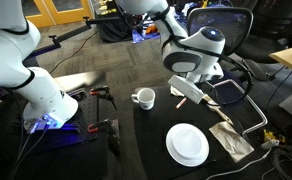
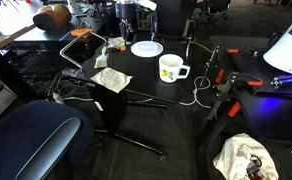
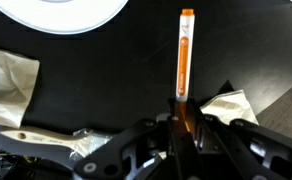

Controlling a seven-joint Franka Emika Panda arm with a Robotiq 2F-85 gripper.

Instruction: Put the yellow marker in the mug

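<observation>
The yellow marker [image 3: 185,55] is a thin white stick with an orange cap and label. In the wrist view it sticks out from between my gripper's fingers [image 3: 183,118], which are shut on its lower end. In an exterior view my gripper [image 1: 189,90] hangs over the black table just to the right of the white mug [image 1: 143,97], with the marker's tip [image 1: 178,101] showing below it. The mug stands upright and also shows in an exterior view [image 2: 171,69]. The mug is only just in the wrist view, at the top right corner.
A round white plate [image 1: 187,145] [image 2: 146,48] [image 3: 61,12] lies on the black round table [image 1: 156,122]. Crumpled pale napkins [image 1: 231,140] [image 2: 111,78] [image 3: 8,85] lie near the table's edge. Office chairs, cables and clamps surround the table.
</observation>
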